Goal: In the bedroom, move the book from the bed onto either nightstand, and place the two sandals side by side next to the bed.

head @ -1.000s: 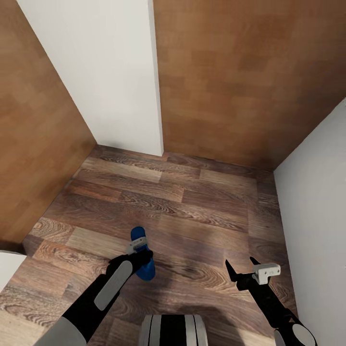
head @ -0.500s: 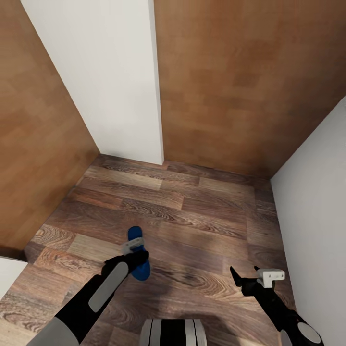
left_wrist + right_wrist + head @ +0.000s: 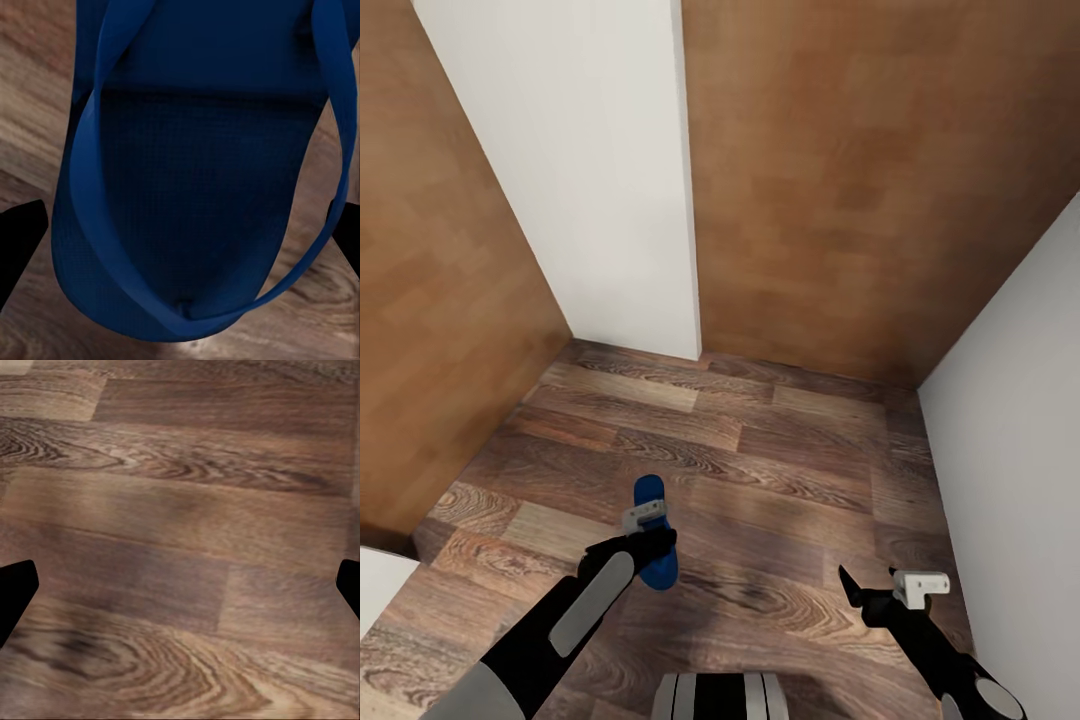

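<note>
A bright blue sandal hangs just above the wood-plank floor, and my left gripper is shut on it. In the left wrist view the sandal sits strap-side up close to the camera, with a black fingertip pressed against each long side. My right gripper is open and empty, low over the floor at the right. The right wrist view has bare planks between its two fingertips. The book, the bed and the nightstand are out of view.
I face a narrow dead-end corner. A white wall panel and brown wood-panel walls close the far side. Another wood wall runs along the left and a white wall along the right. A white corner juts in at lower left.
The camera has shifted: the far wall's base sits lower in the picture. The left gripper still holds the sandal. The right gripper sits slightly lower and further right in the picture.
</note>
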